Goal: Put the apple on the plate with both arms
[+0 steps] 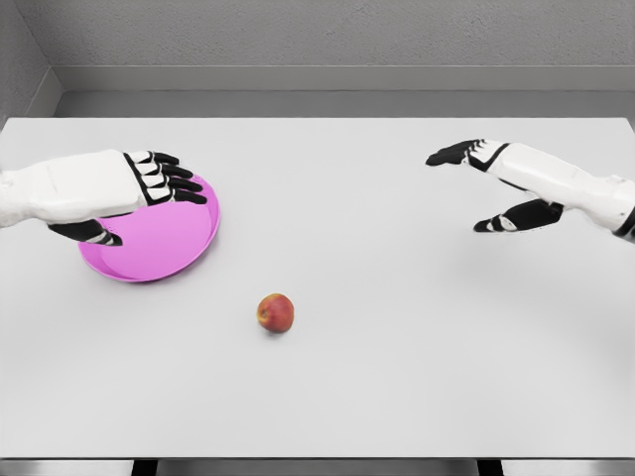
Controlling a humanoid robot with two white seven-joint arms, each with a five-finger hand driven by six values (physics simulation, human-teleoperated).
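Fingers [174, 178] of the left hand [119, 188] stretch out relaxed, holding nothing, above the round pink plastic plate [164, 243]; the right hand [501, 183] hangs spread and empty at far right. On the wide white desk [397, 347], the plate lies left; the small red-yellow apple [276, 313] rests nearer, right of it, untouched.

No readable text, no labels, no brand marks, no numbers, no signs anywhere in the head view, every visible surface plain and unmarked, nothing printed at any clock position
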